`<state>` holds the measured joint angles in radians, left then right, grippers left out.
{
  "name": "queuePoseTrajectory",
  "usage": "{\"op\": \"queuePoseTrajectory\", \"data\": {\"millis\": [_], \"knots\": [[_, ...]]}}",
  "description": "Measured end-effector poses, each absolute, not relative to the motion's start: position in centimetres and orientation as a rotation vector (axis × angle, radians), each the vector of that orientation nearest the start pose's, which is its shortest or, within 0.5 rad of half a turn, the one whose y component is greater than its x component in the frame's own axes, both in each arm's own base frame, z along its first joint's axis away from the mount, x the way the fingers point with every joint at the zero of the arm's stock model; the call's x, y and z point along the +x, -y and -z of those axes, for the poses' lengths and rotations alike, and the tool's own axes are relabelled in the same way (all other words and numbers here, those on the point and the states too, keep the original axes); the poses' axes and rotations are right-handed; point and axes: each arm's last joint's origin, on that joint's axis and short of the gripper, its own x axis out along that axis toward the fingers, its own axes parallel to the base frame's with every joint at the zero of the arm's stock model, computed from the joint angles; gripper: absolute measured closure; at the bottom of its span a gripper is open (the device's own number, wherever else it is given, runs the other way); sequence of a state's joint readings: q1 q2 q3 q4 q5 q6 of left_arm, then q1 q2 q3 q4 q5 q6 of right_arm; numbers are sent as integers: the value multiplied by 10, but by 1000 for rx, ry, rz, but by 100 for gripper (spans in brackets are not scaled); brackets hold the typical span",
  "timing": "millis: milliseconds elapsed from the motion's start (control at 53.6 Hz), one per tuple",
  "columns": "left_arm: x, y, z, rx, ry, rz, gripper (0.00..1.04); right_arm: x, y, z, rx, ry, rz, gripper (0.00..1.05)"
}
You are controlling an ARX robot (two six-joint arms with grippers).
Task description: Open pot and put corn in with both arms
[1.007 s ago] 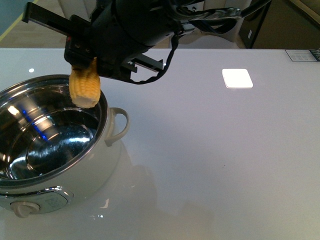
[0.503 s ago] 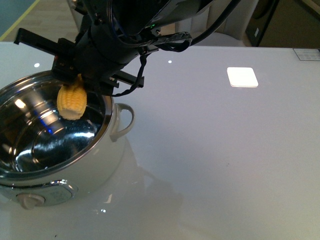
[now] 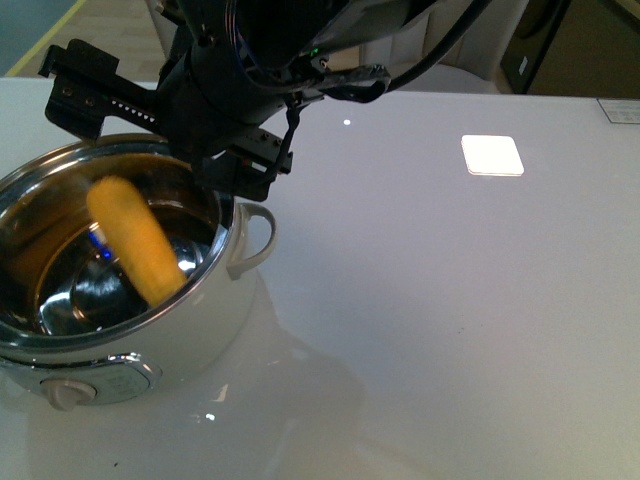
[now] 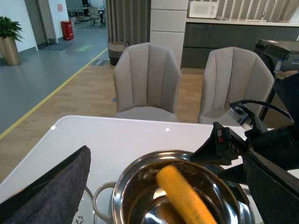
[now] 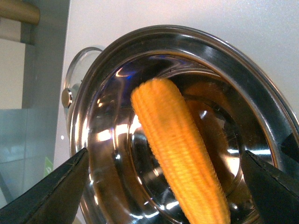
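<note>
The cream-white pot (image 3: 200,320) stands open at the table's front left, its steel inside showing. The yellow corn (image 3: 135,250) lies slanted inside it, blurred, free of any gripper. It also shows in the left wrist view (image 4: 184,196) and in the right wrist view (image 5: 177,140). My right gripper (image 3: 155,135) hangs just above the pot's far rim, open and empty, its fingers spread wide either side of the corn (image 5: 164,153). Of my left gripper both dark padded fingers show, at either side of its wrist view; it is open and empty.
A glass lid (image 5: 74,79) lies on the table next to the pot, on the pot's left; its edge shows in the left wrist view (image 4: 81,217). The glossy white table (image 3: 450,330) stretches to the right. Two chairs (image 4: 147,79) stand beyond the far edge.
My right gripper held the corn over the pot's rim and moved it further over the pot. Its jaws have opened and the corn has dropped into the pot.
</note>
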<state>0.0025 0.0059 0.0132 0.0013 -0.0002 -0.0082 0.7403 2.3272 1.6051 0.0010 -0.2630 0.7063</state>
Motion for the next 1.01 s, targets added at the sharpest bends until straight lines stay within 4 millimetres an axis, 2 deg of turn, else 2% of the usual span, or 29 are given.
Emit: {"op": "queuePoseTrajectory", "data": {"millis": [168, 391, 466, 541, 634, 708, 801, 857, 969, 1007], "knots": [[97, 0, -168, -8, 9, -3, 7, 358, -324, -120, 503, -1017, -638, 9], [97, 0, -168, -8, 9, -3, 7, 363, -243, -161, 678, -872, -559, 9], [97, 0, -168, -8, 8, -3, 7, 359, -211, -172, 679, -807, -486, 9], [97, 0, -168, -8, 9, -3, 7, 348, -167, -184, 629, -703, -379, 9], [97, 0, -168, -8, 9, -3, 7, 321, -103, -200, 543, -545, -243, 9], [97, 0, -168, -8, 9, -3, 7, 293, -67, -205, 490, -457, -152, 9], [97, 0, -168, -8, 9, -3, 7, 261, -44, -203, 440, -403, -73, 9], [97, 0, -168, -8, 9, -3, 7, 247, -38, -200, 425, -394, -58, 9], [97, 0, -168, -8, 9, -3, 7, 241, -37, -201, 397, -375, -61, 9], [97, 0, -168, -8, 9, -3, 7, 241, -37, -198, 346, -312, -36, 13]]}}
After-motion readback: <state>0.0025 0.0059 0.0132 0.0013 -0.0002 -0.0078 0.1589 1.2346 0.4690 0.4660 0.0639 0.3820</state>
